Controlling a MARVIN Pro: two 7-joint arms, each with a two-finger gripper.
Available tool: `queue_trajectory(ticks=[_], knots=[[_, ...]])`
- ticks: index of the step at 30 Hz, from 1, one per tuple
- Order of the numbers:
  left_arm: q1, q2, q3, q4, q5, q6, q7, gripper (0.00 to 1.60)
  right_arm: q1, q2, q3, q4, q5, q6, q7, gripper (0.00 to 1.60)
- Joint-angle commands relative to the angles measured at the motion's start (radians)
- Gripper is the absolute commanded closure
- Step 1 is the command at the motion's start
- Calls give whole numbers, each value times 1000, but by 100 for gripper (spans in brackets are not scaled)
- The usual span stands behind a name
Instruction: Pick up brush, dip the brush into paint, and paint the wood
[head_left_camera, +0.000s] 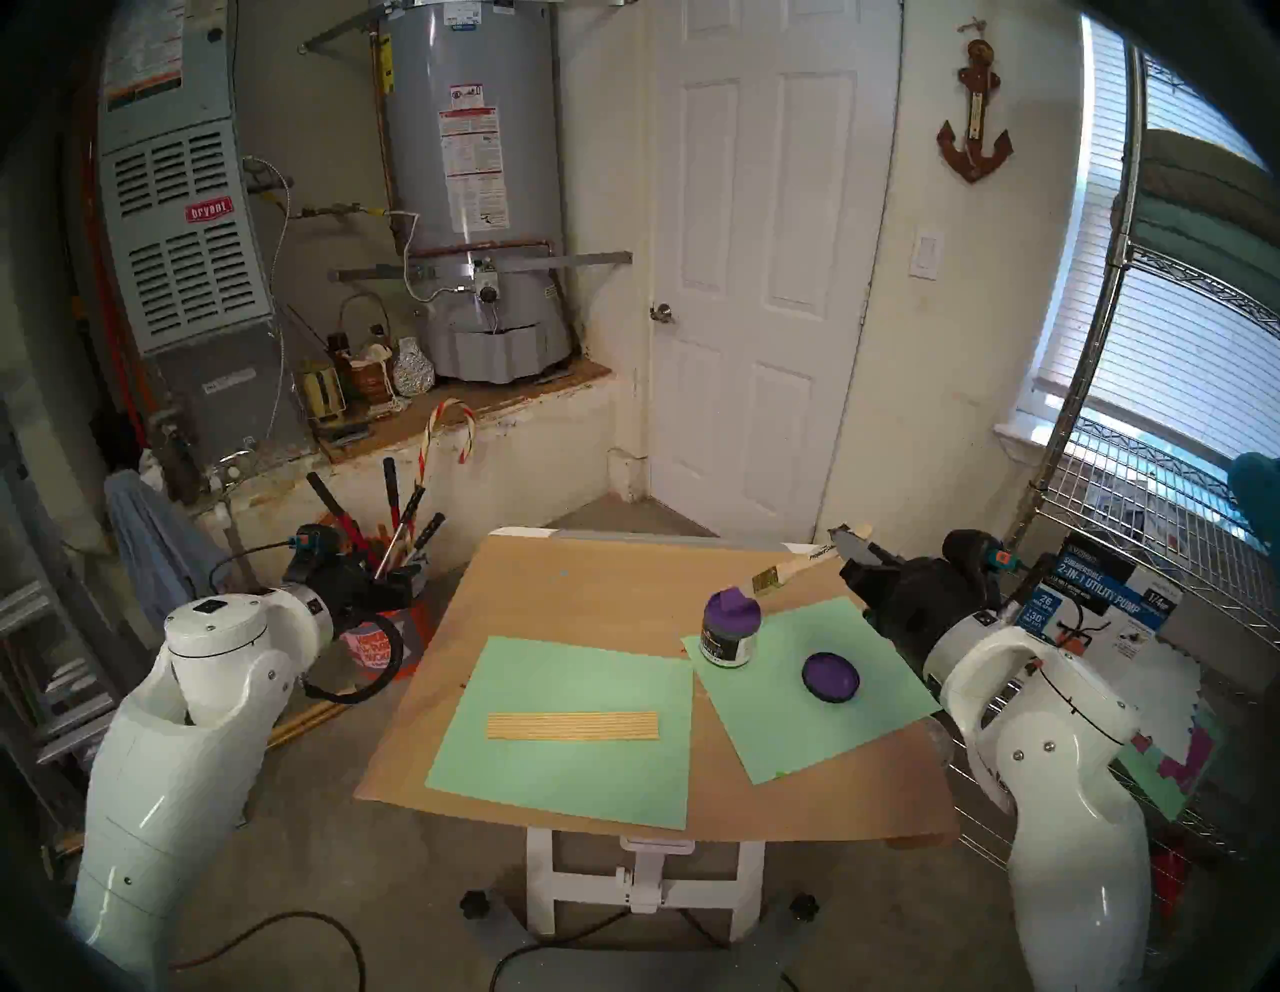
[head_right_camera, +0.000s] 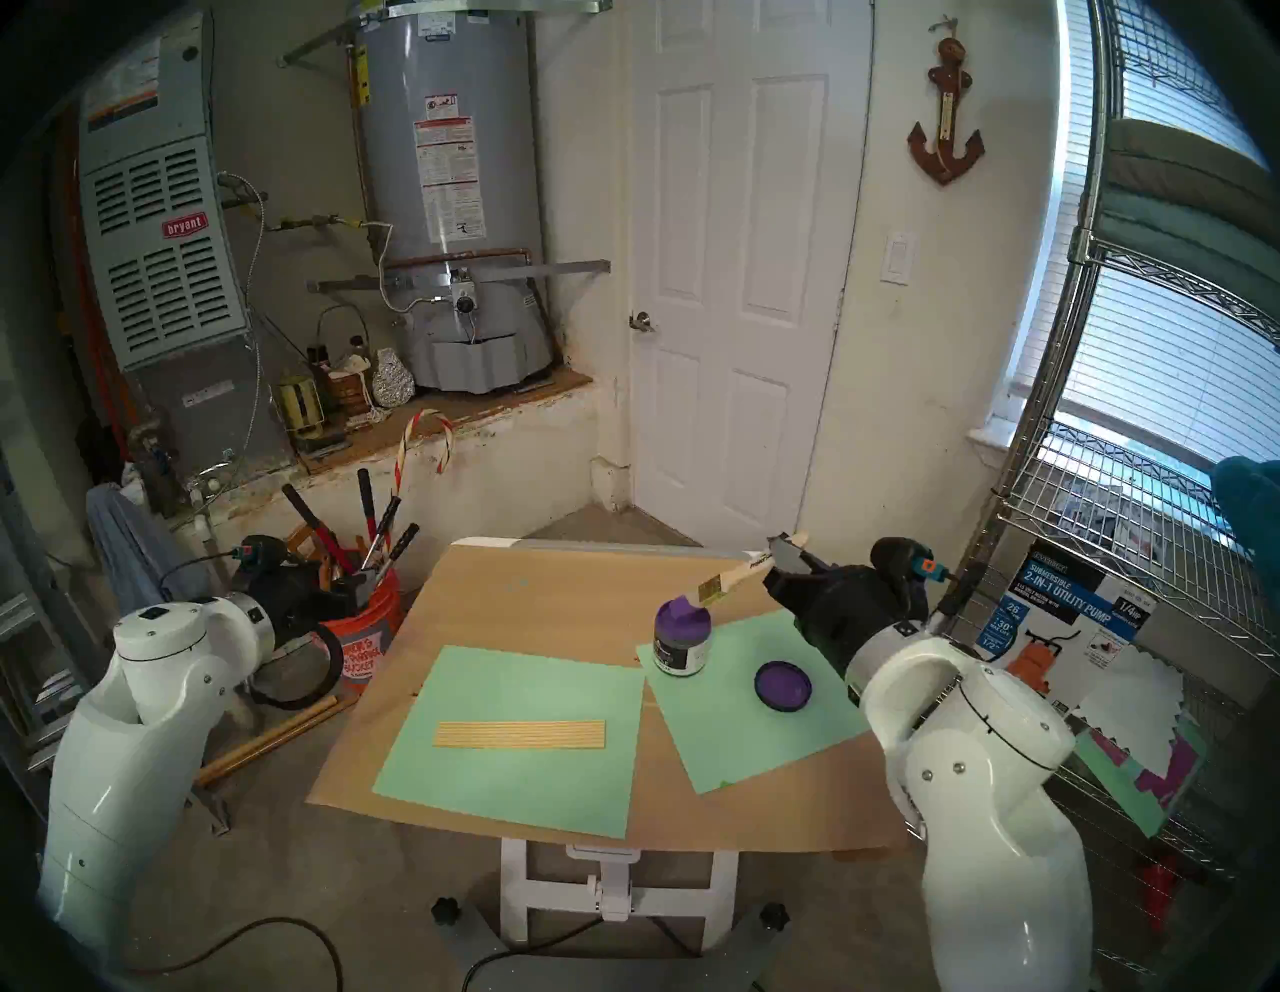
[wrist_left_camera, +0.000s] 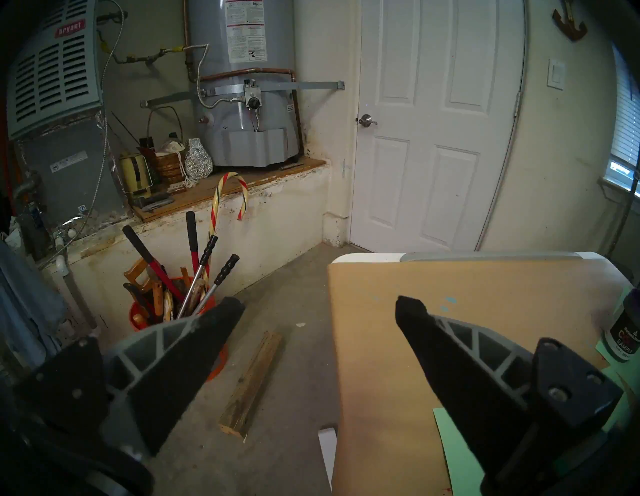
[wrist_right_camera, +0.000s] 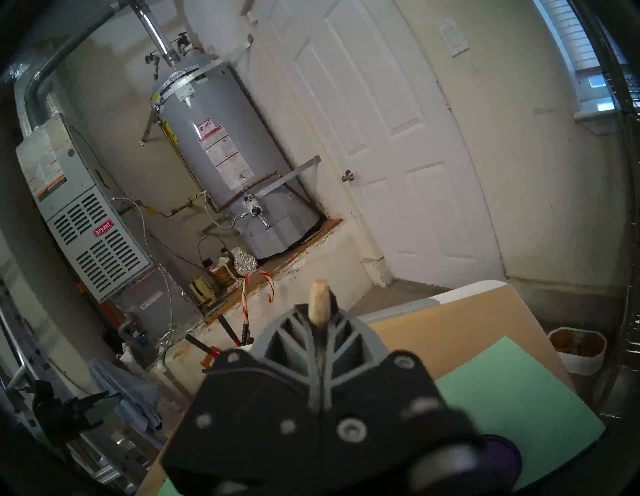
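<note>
My right gripper (head_left_camera: 843, 542) is shut on the upper handle of the brush (head_left_camera: 796, 562), over the table's far right corner. The brush slants down to the left. Its bristle end meets the purple paint (head_right_camera: 680, 613) at the mouth of the open jar (head_left_camera: 727, 634). In the right wrist view the handle's end (wrist_right_camera: 318, 301) sticks up between the shut fingers. The wood (head_left_camera: 573, 726), a pale yellow striped strip, lies flat on the left green sheet (head_left_camera: 554, 783). My left gripper (wrist_left_camera: 320, 306) hangs open and holds nothing, off the table's left edge.
The jar's lid (head_left_camera: 831, 677), purple inside, lies on the right green sheet (head_left_camera: 783, 734). Brown paper covers the table (head_left_camera: 589, 596). An orange bucket of tools (head_right_camera: 363, 648) stands on the floor at left; a wire shelf (head_left_camera: 1143, 526) and pump box (head_left_camera: 1094, 589) at right.
</note>
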Motion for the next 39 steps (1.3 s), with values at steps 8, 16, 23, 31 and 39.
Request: queue_trajectory(ticks=[8, 16, 23, 31, 39], knots=[[-5, 1, -11, -17, -2, -3, 2, 0, 15, -18, 2, -13, 22, -10, -3, 160], [-5, 1, -11, -17, -2, -3, 2, 0, 3, -52, 32, -39, 91, 11, -9, 160], [-5, 1, -11, -16, -2, -3, 1, 0, -73, -88, 69, -116, 191, 29, 13, 160], [-5, 1, -11, -16, -2, -3, 1, 0, -143, -122, 15, -116, 217, 31, 18, 160], [-6, 1, -10, -16, -2, -3, 1, 0, -212, -151, -101, -116, 182, -24, 48, 160]])
